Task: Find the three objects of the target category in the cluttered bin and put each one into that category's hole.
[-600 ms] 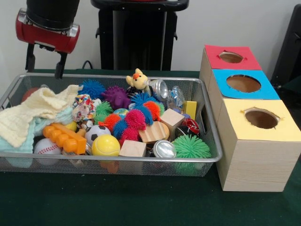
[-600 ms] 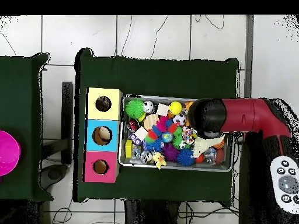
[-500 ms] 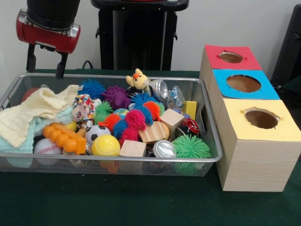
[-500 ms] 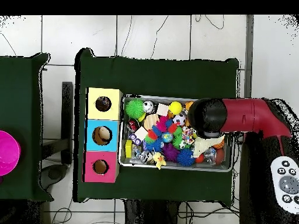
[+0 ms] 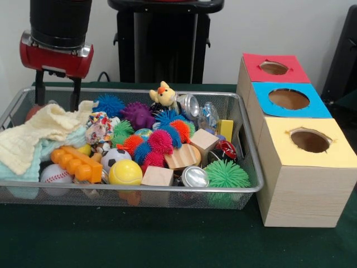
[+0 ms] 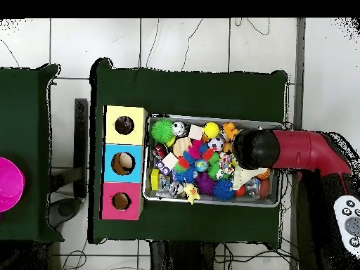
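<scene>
A table (image 5: 139, 240) covered in dark green cloth is carrying two things. A wire mesh bin (image 5: 167, 192) is sitting across the middle of it, its long sides running along the table's long edges. A row of three wooden boxes (image 5: 301, 190) is standing just beside one short end of the bin, near the table's short edge, topped in red (image 5: 254, 70), blue (image 5: 262, 103) and yellow (image 5: 279, 151), each with a round hole.

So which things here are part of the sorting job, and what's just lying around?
In the job: wire bin of mixed toys, the pincer over its cloth end, and the red, blue and yellow hole boxes.

Lying about: pink disc on the side table, remote.
</scene>
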Robot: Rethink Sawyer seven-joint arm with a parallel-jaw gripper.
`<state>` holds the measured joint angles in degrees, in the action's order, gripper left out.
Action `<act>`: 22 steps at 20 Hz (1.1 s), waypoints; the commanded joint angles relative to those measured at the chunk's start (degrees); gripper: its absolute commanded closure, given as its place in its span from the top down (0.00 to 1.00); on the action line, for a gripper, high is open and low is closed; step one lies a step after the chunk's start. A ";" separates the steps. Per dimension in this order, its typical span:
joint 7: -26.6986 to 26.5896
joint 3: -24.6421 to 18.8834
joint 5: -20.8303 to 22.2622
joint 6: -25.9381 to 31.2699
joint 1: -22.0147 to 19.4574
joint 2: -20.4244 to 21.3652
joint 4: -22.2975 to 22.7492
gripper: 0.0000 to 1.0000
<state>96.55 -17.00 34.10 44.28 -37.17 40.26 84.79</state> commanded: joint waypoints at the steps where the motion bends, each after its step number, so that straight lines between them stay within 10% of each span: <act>1: -2.82 -4.18 -0.41 -6.35 -1.32 -4.64 8.69 1.00; 22: 1.71 -1.75 0.05 -12.20 0.61 -4.49 12.64 1.00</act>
<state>96.56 -17.00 34.15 36.05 -36.63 37.14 93.38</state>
